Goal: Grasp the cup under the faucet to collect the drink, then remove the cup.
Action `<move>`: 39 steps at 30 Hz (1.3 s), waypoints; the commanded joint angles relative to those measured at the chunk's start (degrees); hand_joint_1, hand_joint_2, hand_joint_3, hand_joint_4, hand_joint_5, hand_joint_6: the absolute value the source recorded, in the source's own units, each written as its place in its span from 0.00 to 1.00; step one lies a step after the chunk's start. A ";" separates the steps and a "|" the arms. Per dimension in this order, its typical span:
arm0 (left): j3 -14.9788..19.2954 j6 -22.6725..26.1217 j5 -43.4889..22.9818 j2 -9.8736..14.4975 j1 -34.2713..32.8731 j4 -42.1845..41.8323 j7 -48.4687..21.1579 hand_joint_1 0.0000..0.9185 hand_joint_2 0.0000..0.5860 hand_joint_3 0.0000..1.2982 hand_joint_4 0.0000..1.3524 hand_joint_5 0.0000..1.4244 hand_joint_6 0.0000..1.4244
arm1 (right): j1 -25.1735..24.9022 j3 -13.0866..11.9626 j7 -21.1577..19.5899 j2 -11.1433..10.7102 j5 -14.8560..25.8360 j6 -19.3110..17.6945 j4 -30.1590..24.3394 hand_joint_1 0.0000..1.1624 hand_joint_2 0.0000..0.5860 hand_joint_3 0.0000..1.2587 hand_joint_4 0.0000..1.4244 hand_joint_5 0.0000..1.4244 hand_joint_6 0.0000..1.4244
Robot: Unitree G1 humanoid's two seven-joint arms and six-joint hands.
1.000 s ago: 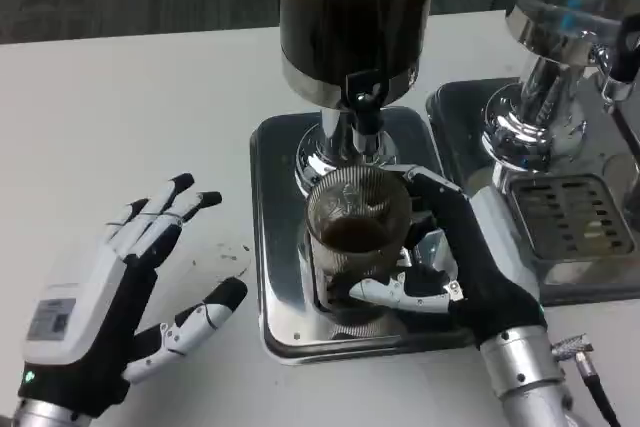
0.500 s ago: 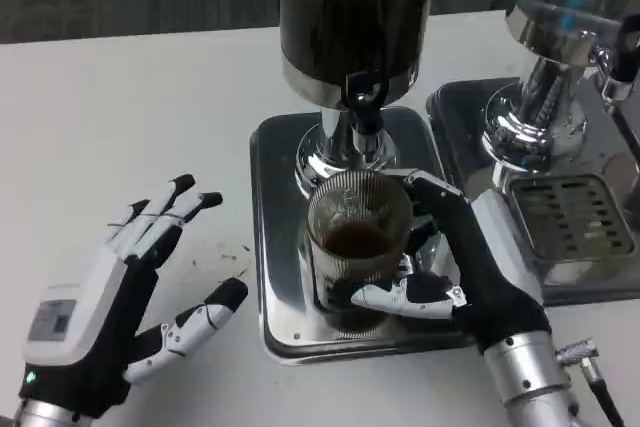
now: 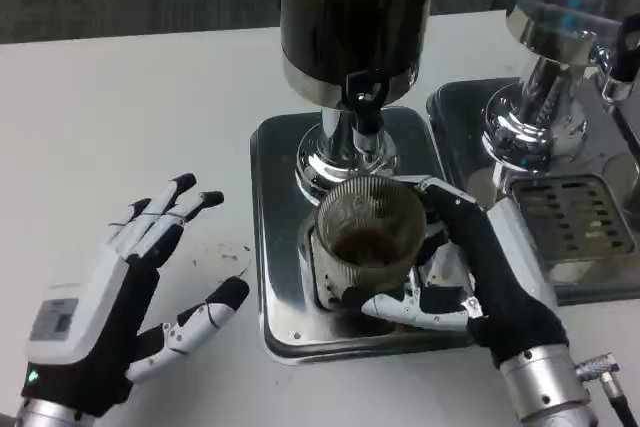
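A ribbed clear glass cup (image 3: 367, 237) with dark drink in its bottom stands over the steel drip tray (image 3: 275, 247), just in front of and below the black faucet (image 3: 362, 99) of the dark dispenser (image 3: 355, 17). My right hand (image 3: 480, 272) wraps the cup from the right, thumb across its front and fingers behind it. My left hand (image 3: 120, 292) hovers over the white table to the left, fingers spread, holding nothing.
A second chrome dispenser (image 3: 550, 57) with its own drip tray and grille (image 3: 575, 217) stands at the right. A cable end (image 3: 600, 367) lies near my right wrist. Small dark specks (image 3: 230, 252) dot the table left of the tray.
My right hand has drawn the cup a little toward me and to the right, away from the faucet. The left hand has stayed put.
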 commanded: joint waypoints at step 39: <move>-3.25 6.99 7.35 6.71 5.88 -7.22 -11.75 0.00 0.18 0.00 0.00 0.00 0.00 | 9.77 -1.96 11.86 -1.32 7.76 3.07 -19.35 0.83 0.24 0.46 0.45 0.47 0.58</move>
